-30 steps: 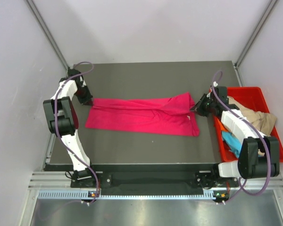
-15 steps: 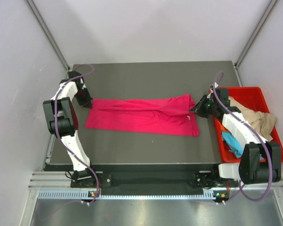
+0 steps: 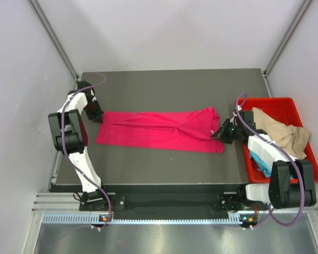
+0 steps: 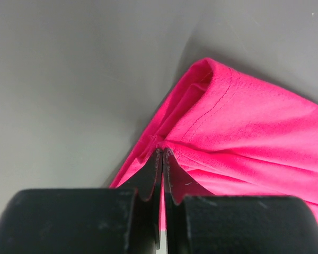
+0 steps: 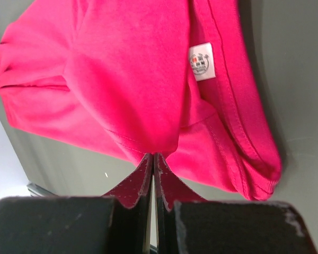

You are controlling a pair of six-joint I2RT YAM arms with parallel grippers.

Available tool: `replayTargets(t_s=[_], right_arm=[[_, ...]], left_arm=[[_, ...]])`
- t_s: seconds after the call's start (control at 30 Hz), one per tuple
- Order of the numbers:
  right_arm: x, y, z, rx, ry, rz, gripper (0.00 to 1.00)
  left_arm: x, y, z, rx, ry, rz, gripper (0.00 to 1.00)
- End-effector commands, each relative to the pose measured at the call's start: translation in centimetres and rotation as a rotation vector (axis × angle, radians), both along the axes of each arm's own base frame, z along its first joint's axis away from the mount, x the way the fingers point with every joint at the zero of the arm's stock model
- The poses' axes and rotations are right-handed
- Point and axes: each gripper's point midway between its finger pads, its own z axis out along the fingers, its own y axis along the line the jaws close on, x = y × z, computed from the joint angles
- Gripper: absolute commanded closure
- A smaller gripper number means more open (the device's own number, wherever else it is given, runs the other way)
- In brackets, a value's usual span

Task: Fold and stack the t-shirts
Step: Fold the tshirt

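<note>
The magenta-pink t-shirt (image 3: 159,131) lies stretched across the dark table (image 3: 164,87), folded lengthwise into a long band. My left gripper (image 3: 99,118) is shut on its far left corner; the left wrist view shows the fingertips (image 4: 162,153) pinching a pink fold (image 4: 244,137). My right gripper (image 3: 220,133) is shut on the shirt's right edge; the right wrist view shows the closed fingertips (image 5: 153,156) gripping pink cloth (image 5: 127,69) below a white label (image 5: 201,61). A tan-beige shirt (image 3: 283,132) and a turquoise-blue shirt (image 3: 261,159) lie in the red bin (image 3: 281,103).
The rigid red bin stands at the table's right edge, just behind my right arm. White walls enclose the table on the left, back and right. A metal rail (image 3: 159,203) runs along the near edge.
My right gripper has moved toward the near side and slightly left with the shirt's right edge, pulling that corner forward. My left gripper has stayed in place on the left corner.
</note>
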Motion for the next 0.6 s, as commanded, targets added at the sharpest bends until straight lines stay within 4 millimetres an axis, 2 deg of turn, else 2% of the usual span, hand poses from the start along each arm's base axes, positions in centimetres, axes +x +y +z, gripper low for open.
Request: replayTargets(t_s=[0.0,0.2,0.57], right_arm=[[0.8,-0.1,0.8,0.015,-0.06,-0.001,1.0],[0.1,-0.5,1.2,-0.009,-0.08,-0.007,1.0],[-0.9,-0.6,-1.0,-0.015,-0.038,-0.012,1.0]], left_arm=[[1.2,1.3,2.9,0.05,-0.087,0.024,0.99],[1.4,1.1,2.5,0.038,-0.072,0.029,1.0],[1.3,1.3,2.1,0.043,-0.059,0.036,1.0]])
